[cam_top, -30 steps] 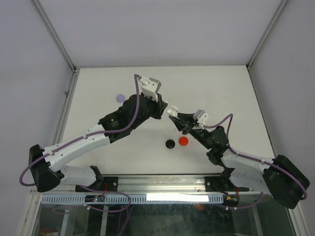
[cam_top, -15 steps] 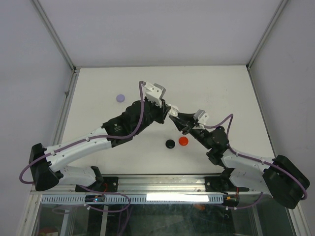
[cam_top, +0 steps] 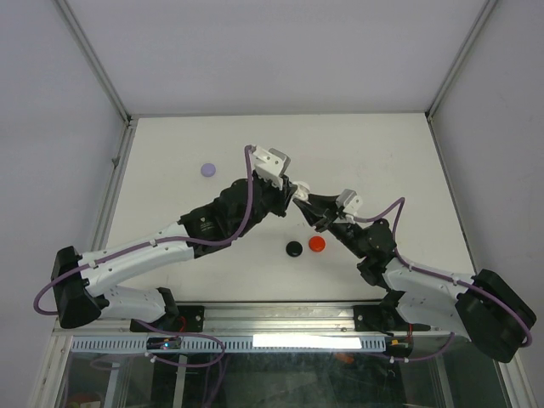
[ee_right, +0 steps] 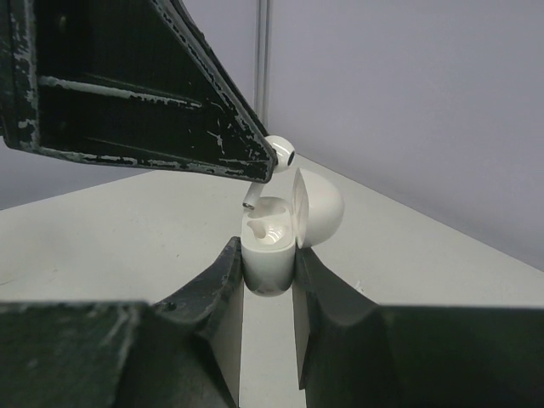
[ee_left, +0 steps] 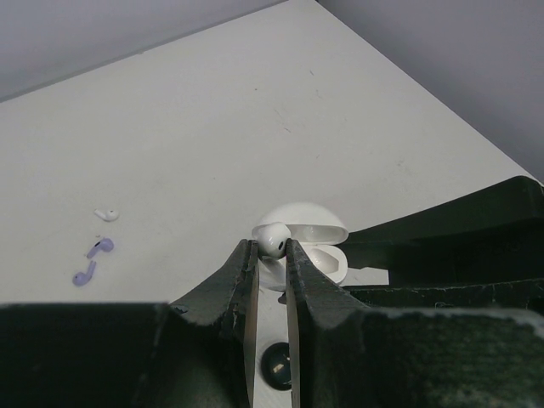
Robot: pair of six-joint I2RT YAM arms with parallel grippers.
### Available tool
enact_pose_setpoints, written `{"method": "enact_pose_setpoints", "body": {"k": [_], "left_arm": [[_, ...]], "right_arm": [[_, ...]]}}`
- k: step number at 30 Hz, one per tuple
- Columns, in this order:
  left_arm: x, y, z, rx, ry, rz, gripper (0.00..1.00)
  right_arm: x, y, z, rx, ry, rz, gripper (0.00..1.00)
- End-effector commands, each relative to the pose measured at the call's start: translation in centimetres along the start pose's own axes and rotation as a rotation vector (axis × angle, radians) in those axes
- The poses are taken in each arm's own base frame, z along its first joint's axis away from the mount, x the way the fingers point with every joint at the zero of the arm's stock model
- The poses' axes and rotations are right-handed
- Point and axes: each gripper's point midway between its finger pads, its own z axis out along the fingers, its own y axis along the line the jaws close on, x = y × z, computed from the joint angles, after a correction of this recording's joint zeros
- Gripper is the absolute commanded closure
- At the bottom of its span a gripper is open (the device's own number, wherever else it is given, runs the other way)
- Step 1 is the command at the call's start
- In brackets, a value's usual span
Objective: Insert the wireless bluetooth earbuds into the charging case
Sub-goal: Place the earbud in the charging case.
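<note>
My right gripper (ee_right: 269, 257) is shut on a white charging case (ee_right: 270, 259), held upright above the table with its lid (ee_right: 319, 204) hinged open. My left gripper (ee_left: 271, 247) is shut on a white earbud (ee_left: 274, 238) by its head. The earbud (ee_right: 280, 152) hangs just over the open case, its stem tip at the rim of the near socket. From above, both grippers meet at the case (cam_top: 299, 189) mid-table. On the table lie a second white earbud (ee_left: 106, 214) and two lavender earbuds (ee_left: 100, 247).
Three closed round cases lie on the table: a black one (cam_top: 294, 248) and a red one (cam_top: 316, 244) just in front of the grippers, a lavender one (cam_top: 206, 169) at the back left. Metal frame posts stand at the table's back corners.
My left arm has swung right and forward, carrying the white earbud up to the open case. The right gripper has stayed almost still with the case.
</note>
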Motion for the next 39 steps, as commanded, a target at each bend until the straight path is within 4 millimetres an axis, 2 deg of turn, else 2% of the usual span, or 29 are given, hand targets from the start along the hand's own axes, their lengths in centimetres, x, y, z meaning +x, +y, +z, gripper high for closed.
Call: {"method": "enact_pose_setpoints", "body": {"k": [1, 16, 24, 33, 39], "left_arm": [[-0.7, -0.4, 0.3, -0.006, -0.044, 0.014, 0.96], [-0.1, -0.5, 0.3, -0.009, -0.048, 0.031, 0.96], [-0.8, -0.8, 0.3, 0.000, -0.070, 0.031, 0.96], [0.7, -0.3, 0.1, -0.006, -0.032, 0.073, 0.96], [1.3, -1.1, -0.1, 0.032, -0.018, 0.108, 0.95]], "right_arm": [[-2.7, -0.1, 0.2, 0.010, -0.096, -0.004, 1.00], [-3.0, -0.2, 0.1, 0.016, -0.102, -0.003, 1.00], [-3.1, -0.1, 0.3, 0.011, -0.103, 0.002, 1.00], [-3.4, -0.5, 0.1, 0.029, -0.113, -0.005, 1.00], [-3.6, -0.4, 0.2, 0.027, -0.118, -0.002, 1.00]]}}
